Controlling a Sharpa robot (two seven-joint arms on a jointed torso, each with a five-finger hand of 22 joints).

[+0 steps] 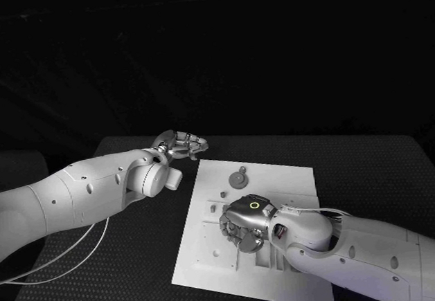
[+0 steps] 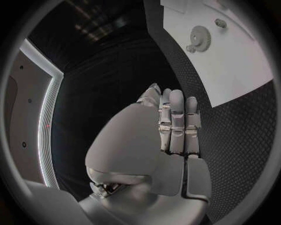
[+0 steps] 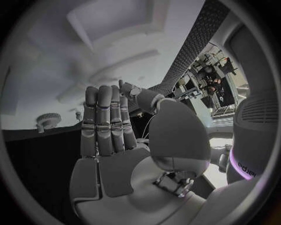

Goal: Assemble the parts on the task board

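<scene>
Right hand (image 1: pixel 245 225) lowered over task board (image 1: pixel 280 177) centre, grasp state cannot be told. Left hand (image 1: pixel 180 145) idle at 10 o'clock, fingers extended, nothing held. Gear (image 1: pixel 239 179) at 12 best approached slowly, aligned squarely.

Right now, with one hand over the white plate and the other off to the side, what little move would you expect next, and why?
Probably the right hand lowers a little, either to let go of a part or to take hold of one. It hovers over the middle of the task board but whether its fingers are closed on a part can't be told. The left hand waits beyond the board's far corner, away from the gear, so it seems unlikely to act first.
</scene>
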